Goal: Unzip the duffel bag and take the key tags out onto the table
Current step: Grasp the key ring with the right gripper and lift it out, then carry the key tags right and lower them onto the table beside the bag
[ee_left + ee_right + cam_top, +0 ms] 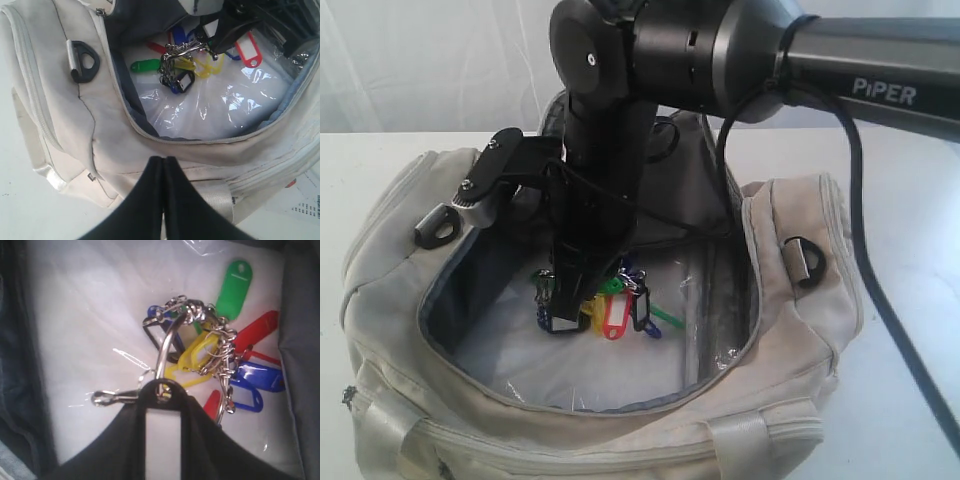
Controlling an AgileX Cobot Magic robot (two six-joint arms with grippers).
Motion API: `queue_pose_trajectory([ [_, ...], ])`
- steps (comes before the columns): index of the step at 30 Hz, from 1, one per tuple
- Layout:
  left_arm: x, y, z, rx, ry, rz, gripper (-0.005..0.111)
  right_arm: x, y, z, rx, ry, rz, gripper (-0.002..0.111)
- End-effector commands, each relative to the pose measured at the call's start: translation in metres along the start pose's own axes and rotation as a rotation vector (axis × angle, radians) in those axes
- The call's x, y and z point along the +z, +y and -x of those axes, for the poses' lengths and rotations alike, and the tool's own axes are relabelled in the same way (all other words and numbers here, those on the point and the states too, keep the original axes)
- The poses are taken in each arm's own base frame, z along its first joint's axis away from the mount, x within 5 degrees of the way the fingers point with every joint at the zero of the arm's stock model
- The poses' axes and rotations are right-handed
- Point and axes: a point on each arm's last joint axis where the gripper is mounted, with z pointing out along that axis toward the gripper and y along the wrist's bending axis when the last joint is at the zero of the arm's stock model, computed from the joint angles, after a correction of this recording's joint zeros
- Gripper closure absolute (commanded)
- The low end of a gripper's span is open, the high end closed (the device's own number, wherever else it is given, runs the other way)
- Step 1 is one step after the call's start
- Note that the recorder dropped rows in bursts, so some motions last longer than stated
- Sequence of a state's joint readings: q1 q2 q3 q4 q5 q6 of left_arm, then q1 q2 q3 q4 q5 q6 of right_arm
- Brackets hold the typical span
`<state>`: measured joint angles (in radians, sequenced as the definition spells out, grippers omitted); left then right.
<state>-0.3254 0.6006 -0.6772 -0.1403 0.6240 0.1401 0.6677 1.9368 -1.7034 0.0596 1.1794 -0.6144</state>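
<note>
The cream duffel bag (390,300) lies on the white table (360,160) with its top unzipped and wide open. The bunch of coloured key tags (615,305) rests on the bag's floor. My right arm reaches down into the opening. Its gripper (565,315) is shut on a black key tag with a white label, which sits between the fingers (162,400). The metal ring and the other key tags (215,355) fan out beyond it. My left gripper (163,159) is shut and empty, over the bag's outer wall (60,115) beside a shiny strap (220,200).
A clear plastic sheet (650,370) covers the bag's floor. Black D-rings (440,225) (810,260) sit at both ends of the bag. The right arm's black cable (880,300) hangs over the bag's right end. A printed paper (305,200) lies on the table.
</note>
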Motion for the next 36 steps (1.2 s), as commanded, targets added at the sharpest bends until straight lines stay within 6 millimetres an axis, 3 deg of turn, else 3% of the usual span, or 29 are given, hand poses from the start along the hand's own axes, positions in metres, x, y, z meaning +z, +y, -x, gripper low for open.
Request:
queue_pose_trajectory([
  [1,-0.001,-0.001,-0.001,-0.014,0.002,-0.011,0.107,-0.017,0.000,-0.002,-0.007,-0.038,-0.013,0.108],
  [12,-0.001,-0.001,-0.002,-0.013,0.004,-0.011,0.107,-0.063,0.005,-0.010,-0.006,-0.114,-0.099,0.108],
  [19,-0.001,-0.001,-0.002,-0.010,0.004,-0.011,0.107,-0.108,0.004,-0.027,0.059,-0.152,-0.236,0.108],
  [36,0.001,0.000,-0.002,0.029,-0.015,-0.003,0.107,-0.198,0.025,-0.131,0.346,-0.169,-0.521,0.108],
])
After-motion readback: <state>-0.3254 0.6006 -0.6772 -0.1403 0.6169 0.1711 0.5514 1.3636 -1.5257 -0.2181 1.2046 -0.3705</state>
